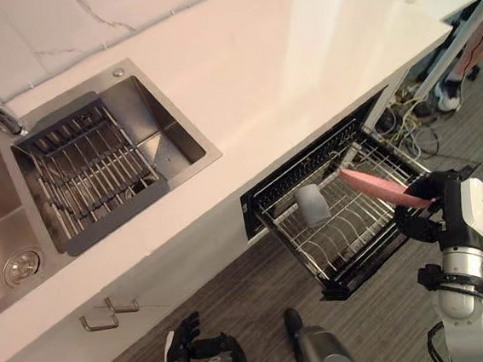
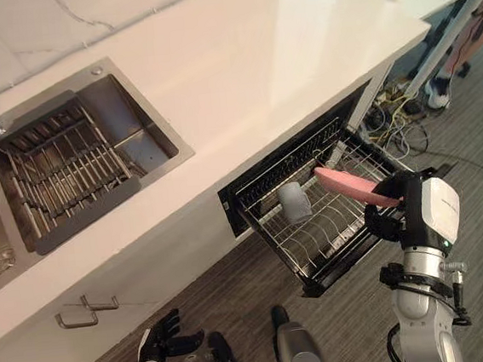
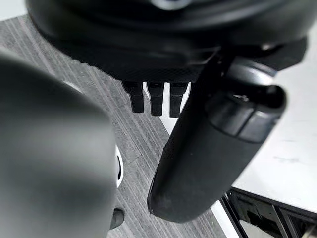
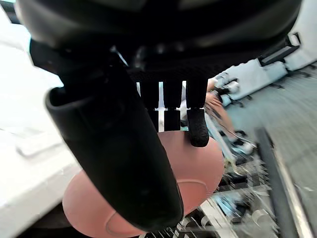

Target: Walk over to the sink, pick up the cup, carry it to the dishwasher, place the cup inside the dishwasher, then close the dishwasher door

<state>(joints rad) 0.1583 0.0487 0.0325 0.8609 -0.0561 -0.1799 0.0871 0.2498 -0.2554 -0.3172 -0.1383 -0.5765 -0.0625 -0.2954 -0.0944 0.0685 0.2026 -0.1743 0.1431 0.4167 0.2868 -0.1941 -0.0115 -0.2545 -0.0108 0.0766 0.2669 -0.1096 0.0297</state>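
A humanoid robot's right hand [image 1: 417,214] held a pink plate [image 1: 379,186] over the pulled-out dishwasher rack [image 1: 349,232], at about 4 o'clock in the head view. The plate pointed toward 10 o'clock, over the wires. In the wrist view the thumb [image 4: 124,163] lay across the plate's underside and the fingers [image 4: 198,130] curled over its rim, clamped on it.

A grey cup [image 1: 312,204], the task's own item, already sat among the wires at the rack's 9 o'clock end, well apart from the sink [image 1: 177,134] at 9 o'clock on the white counter [image 1: 299,64]. It was in neither hand.

The left hand [image 1: 184,339] hung low at 7 o'clock above the floor, its fingers loose and apart, holding nothing.

The step in hand appeared to be loading the rack, with closing the dishwasher left to do. Done well, the plate would likely go down edge-first between the upright wires toward the 3 o'clock side, clear of the cup so as not to knock it. The grip should probably loosen only once the wires bear the plate's weight. The hand would then need to come clear of the rack before any push on the dishwasher's front.
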